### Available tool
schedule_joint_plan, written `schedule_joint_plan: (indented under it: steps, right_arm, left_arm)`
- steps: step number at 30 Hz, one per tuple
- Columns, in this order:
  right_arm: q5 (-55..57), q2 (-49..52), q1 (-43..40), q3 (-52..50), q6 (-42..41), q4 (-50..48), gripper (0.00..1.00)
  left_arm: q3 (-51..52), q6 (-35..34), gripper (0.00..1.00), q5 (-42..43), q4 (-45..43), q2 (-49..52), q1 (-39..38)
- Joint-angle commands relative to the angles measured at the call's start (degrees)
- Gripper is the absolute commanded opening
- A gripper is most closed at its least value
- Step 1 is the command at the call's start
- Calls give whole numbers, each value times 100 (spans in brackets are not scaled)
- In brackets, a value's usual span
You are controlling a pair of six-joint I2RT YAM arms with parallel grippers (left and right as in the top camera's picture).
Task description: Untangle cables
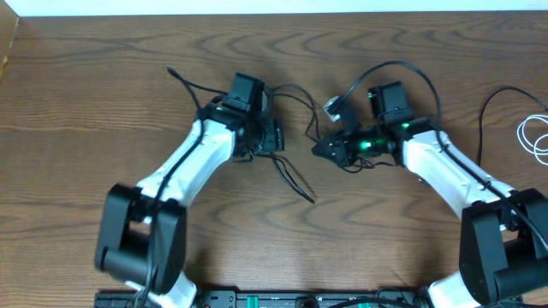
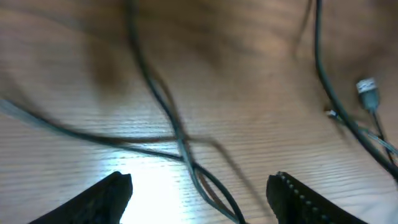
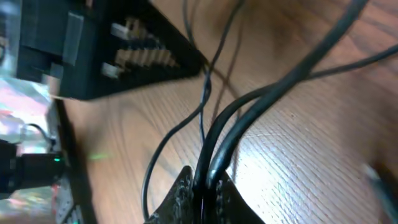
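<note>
The right hand [image 3: 204,183] pinches the black cable [image 2: 180,138] tight. Just beside it, the left hand [image 2: 202,183] hangs open over a crossing (blurry). The white cable [image 1: 521,131] lies well apart from the right hand. Next, I think: grab one strand, pull gently.

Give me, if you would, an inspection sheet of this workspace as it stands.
Surface: wooden table, bare grain, no spills seen.
Job's things: black cable strewn across the centre; white cable looped at the right edge.
Clutter: nothing seen.
Grippers: left gripper open, black cable lying on the table between its fingers; right gripper shut on black cable strands.
Cables: arm wiring arcs over the right wrist.
Surroundings: pale strip beyond the table's far edge.
</note>
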State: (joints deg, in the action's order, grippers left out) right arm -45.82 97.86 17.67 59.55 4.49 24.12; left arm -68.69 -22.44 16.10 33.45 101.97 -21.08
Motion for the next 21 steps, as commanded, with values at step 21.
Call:
schedule_joint_plan:
  steps: [21]
  right_arm:
    - [1497,-33,1016,-63,-13,-57,41]
  left_arm:
    - [98,-83,74,149,-162,1014,-11]
